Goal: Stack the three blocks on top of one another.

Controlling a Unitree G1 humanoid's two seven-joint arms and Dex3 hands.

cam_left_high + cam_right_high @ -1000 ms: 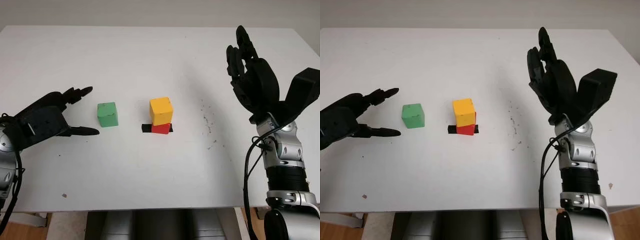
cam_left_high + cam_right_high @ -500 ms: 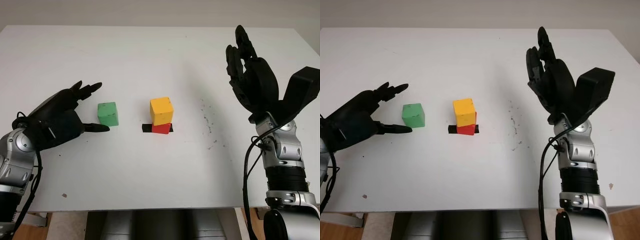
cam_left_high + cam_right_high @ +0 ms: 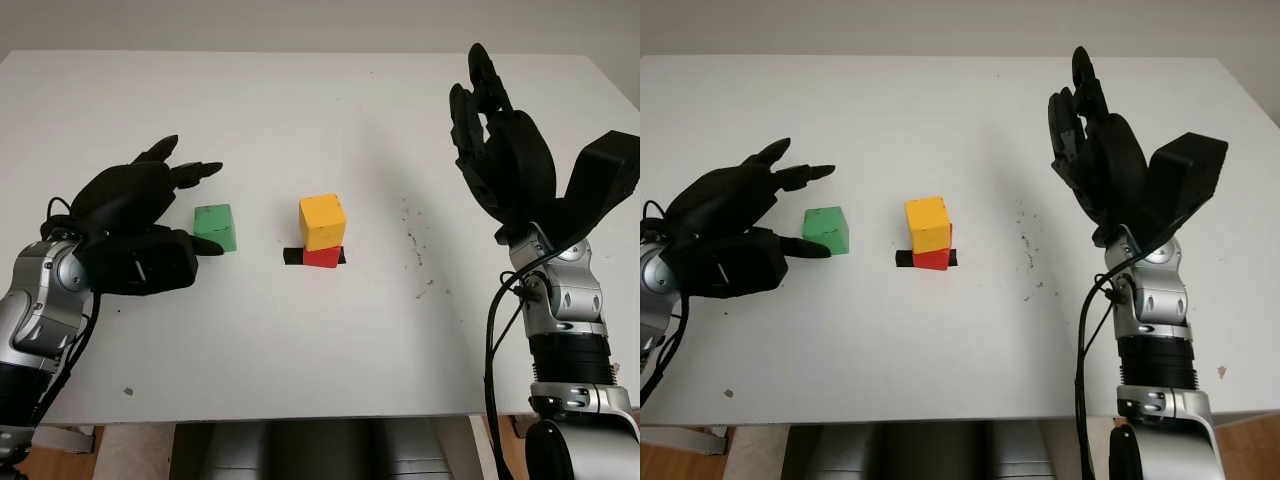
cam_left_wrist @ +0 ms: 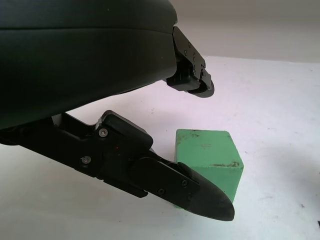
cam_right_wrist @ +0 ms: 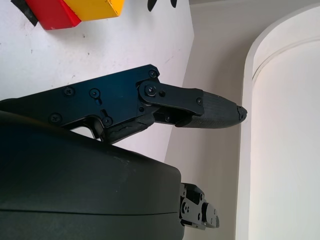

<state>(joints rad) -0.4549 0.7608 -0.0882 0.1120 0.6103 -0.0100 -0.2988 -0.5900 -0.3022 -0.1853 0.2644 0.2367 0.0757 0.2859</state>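
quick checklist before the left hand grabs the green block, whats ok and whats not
1. Green block free on the table, nothing on top of it: ok.
2. Left hand open and beside the green block, fingers not yet either side of it: ok.
3. Fingers closed on the block: not ok; the left wrist view shows the block beside the lower finger, not gripped.
4. Yellow block sitting on the red block, ready to take a third: ok, though it overhangs a little.
5. Right hand open, raised to the right, away from the stack: ok.
6. Stack squarely aligned: not ok.
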